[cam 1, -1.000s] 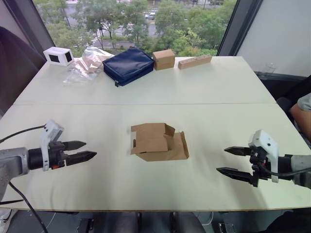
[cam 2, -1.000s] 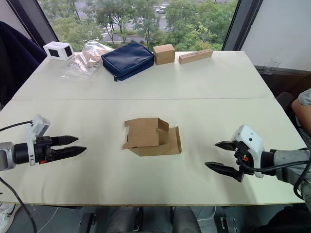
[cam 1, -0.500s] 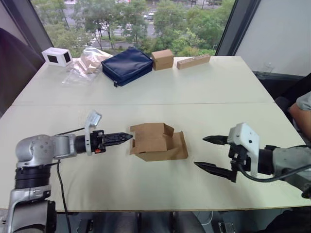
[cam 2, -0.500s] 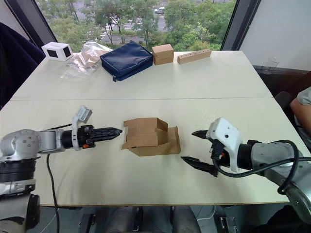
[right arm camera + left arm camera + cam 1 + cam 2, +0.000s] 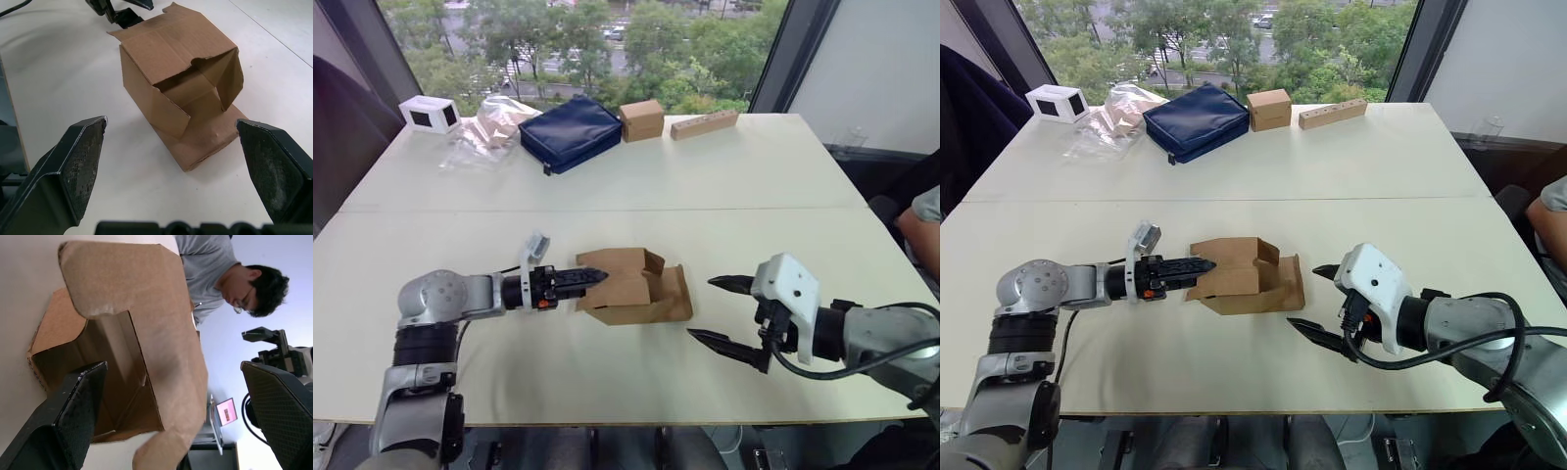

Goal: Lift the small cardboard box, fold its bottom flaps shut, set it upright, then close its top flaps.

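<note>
The small cardboard box [image 5: 631, 286] lies on its side in the middle of the table, plain brown, with flaps hanging open at both ends. I cannot tell which end holds the bottom flaps and which the top flaps. One flap [image 5: 208, 137] lies flat on the table at the end facing my right gripper. My left gripper [image 5: 593, 279] is open at the box's left end, and its fingers [image 5: 73, 421] straddle an open flap [image 5: 117, 279]. My right gripper [image 5: 707, 309] hovers open just right of the box, not touching it.
At the table's far edge lie a navy pouch [image 5: 573, 130], another small brown box [image 5: 642, 119], a long thin strip [image 5: 705, 124], a clear plastic bag [image 5: 489, 122] and a white box [image 5: 431, 114]. A person sits off the right edge [image 5: 922, 230].
My left gripper has moved right until its tips reach the box's left end. My right gripper has moved left, closer to the box. The box has stayed where it was.
</note>
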